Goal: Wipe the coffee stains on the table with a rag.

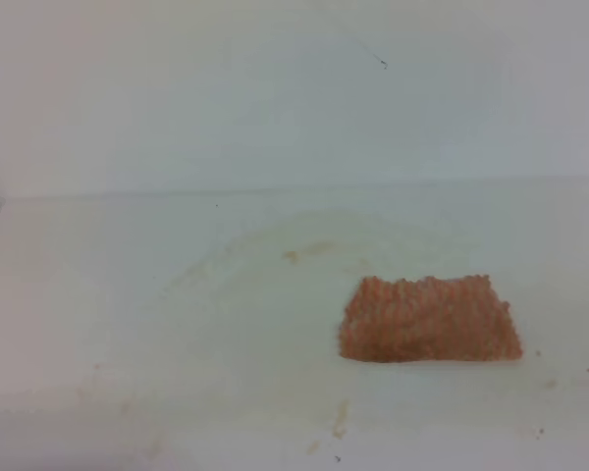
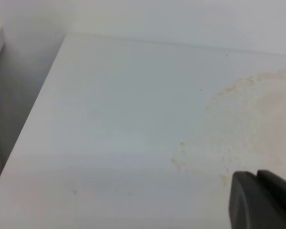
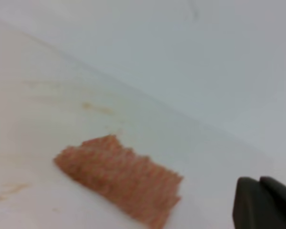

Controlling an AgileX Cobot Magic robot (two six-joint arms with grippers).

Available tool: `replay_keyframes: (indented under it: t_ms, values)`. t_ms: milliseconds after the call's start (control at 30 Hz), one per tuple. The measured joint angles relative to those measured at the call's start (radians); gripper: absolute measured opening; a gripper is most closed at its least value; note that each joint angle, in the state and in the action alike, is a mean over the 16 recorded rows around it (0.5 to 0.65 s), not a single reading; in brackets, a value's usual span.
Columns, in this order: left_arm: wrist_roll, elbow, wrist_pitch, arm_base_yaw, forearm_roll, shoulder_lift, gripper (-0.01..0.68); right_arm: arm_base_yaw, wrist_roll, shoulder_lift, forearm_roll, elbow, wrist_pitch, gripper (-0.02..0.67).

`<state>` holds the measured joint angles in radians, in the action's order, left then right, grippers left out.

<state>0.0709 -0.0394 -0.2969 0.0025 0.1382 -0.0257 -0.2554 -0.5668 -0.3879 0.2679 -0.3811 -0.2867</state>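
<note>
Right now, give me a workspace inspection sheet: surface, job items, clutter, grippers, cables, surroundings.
Surface: white table, glossy, faint tan smearing across the middle.
Job's things: rag lies flat right of centre, no gripper touching it. Coffee stains are thin smears and specks, one patch behind the rag's left end, more streaks near the front edge; no standing puddle visible.
Clutter: nothing seen.
Grippers: left gripper shows only as dark fingertips at the lower corner of its wrist view, apparently together, holding nothing. Right gripper shut, empty, off the rag's right end. Neither appears in the high view.
Cables: nothing seen.
Surroundings: plain pale wall behind the table, one small dark mark on it.
</note>
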Motion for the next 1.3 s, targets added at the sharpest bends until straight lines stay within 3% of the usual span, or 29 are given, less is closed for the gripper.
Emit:
replay_keyframes:
  t_ms: [300,600,1067,1300]
  values:
    - [0.0,0.0,0.0,0.0,0.0,0.0,0.001,0.089,-0.039,0.346,0.025,0.307,0.214,-0.001]
    - [0.0,0.0,0.0,0.0,0.0,0.0,0.001,0.139,0.015,0.413,0.087,0.412,0.172,-0.003]
    - [0.0,0.0,0.0,0.0,0.0,0.0,0.001,0.234,0.499,0.42,-0.217,0.418,-0.005,-0.003]
    - [0.0,0.0,0.0,0.0,0.0,0.0,0.001,0.314,0.596,0.419,-0.273,0.418,-0.017,-0.003]
